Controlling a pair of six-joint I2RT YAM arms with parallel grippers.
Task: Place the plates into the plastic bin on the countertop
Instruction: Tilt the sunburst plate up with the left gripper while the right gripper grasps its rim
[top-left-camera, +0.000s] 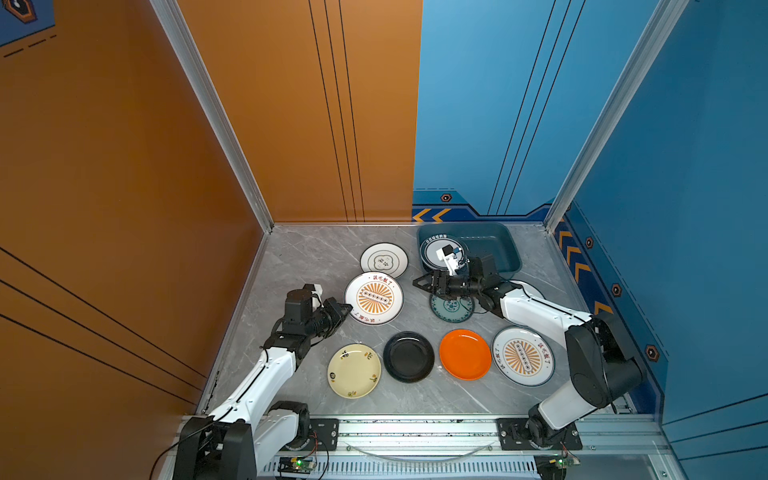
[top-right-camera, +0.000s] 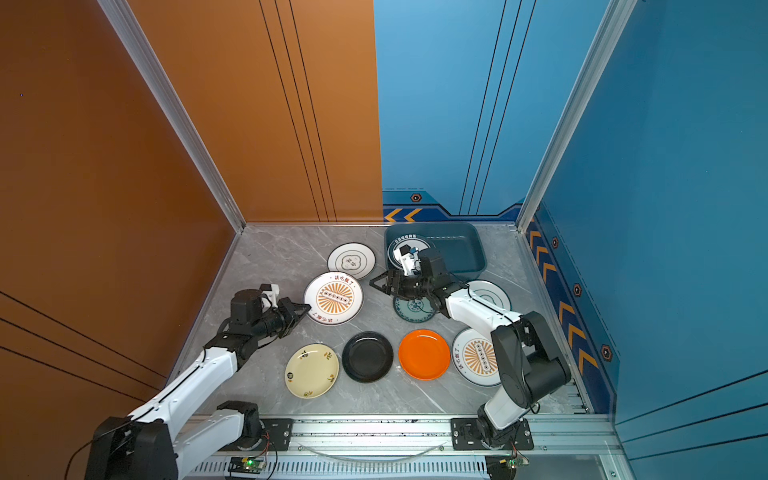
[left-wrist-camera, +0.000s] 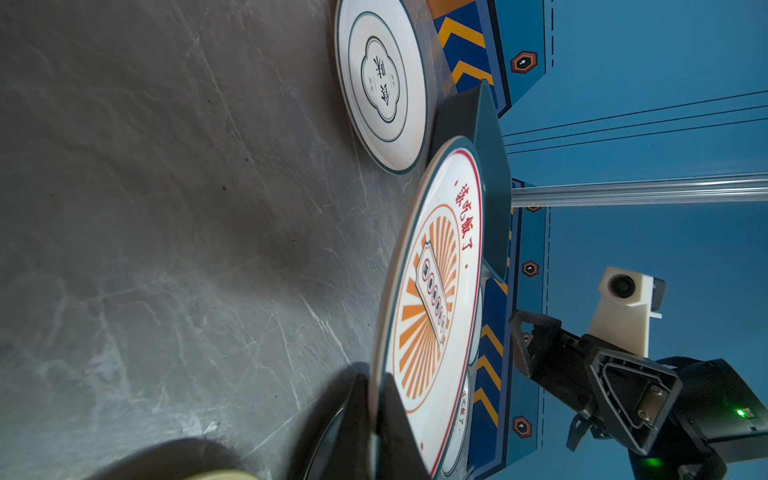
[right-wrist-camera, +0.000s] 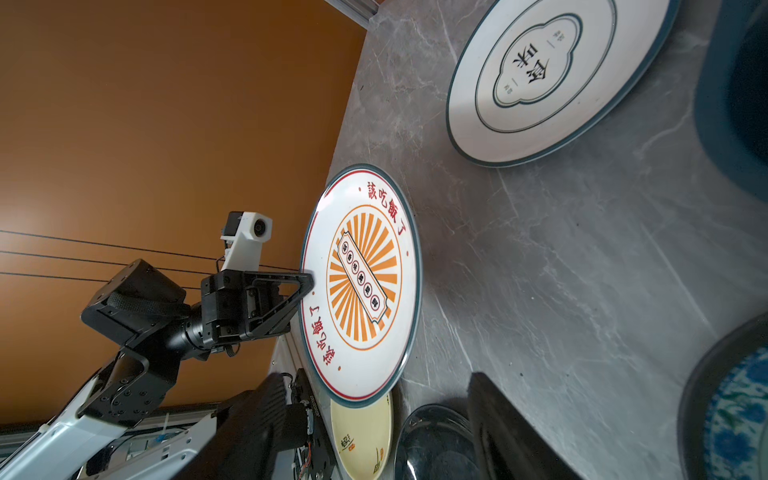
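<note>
The sunburst plate (top-left-camera: 374, 297) is clamped at its rim by the closed left hand (top-left-camera: 349, 308) and tilted up from the surface (top-left-camera: 307, 266), likely for the partly open, empty right hand (top-left-camera: 419, 284) near the plastic bin (top-left-camera: 490, 247).

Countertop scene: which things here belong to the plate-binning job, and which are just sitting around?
Belongs: plastic bin, with a dark-rimmed plate inside; sunburst plate pinched by the left gripper; open right gripper; white ringed plate, teal plate, cream plate, black plate, orange plate, second sunburst plate, half-hidden white plate.

Just there: front aluminium rail, green-lit circuit board, orange wall, blue wall.
</note>
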